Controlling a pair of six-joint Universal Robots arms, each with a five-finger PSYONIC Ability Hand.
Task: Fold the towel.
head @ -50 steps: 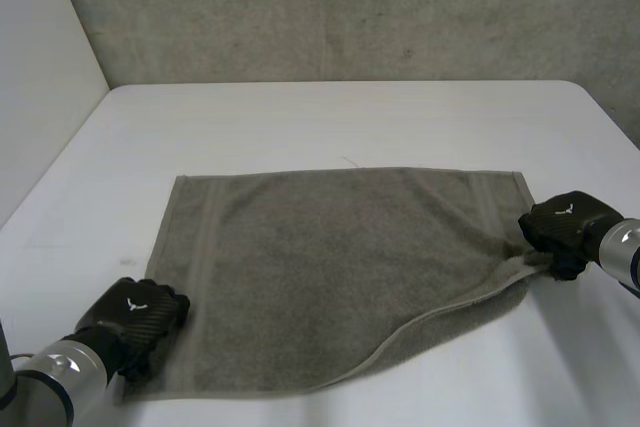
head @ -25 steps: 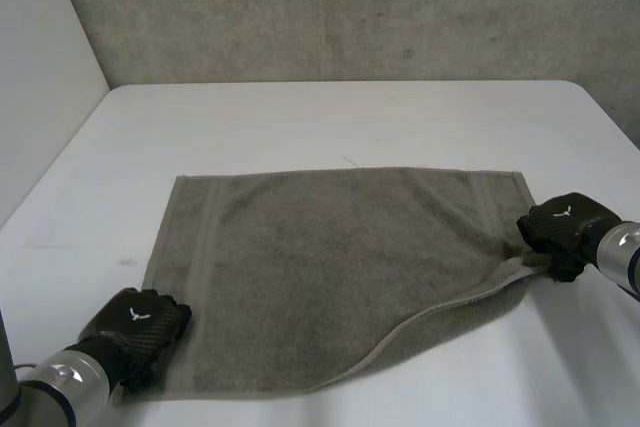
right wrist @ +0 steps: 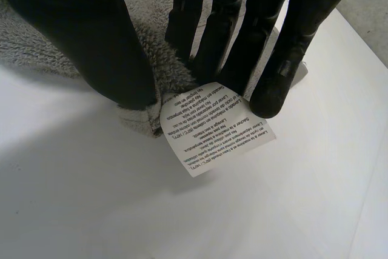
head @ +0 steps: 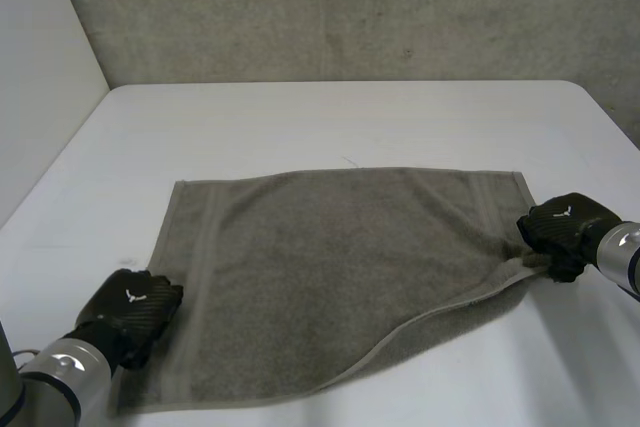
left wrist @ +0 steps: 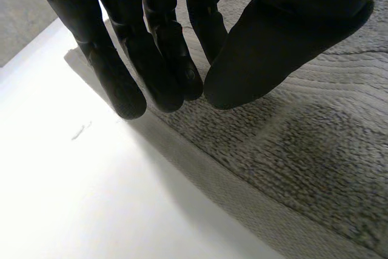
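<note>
The towel (head: pixel 330 267) lies flat in the middle of the bench (head: pixel 350 117), with its 4 o'clock corner drawn up toward 3 o'clock. There the right hand (head: pixel 565 232) pinches that corner beside a label (right wrist: pixel 215 125). The left hand (head: pixel 130 309), at 8 o'clock, moves straight, narrow-set fingers just above the towel's edge.

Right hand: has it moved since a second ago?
No. The right hand stays pinched on the towel's right edge, at the same spot relative to the table's right edge.
</note>
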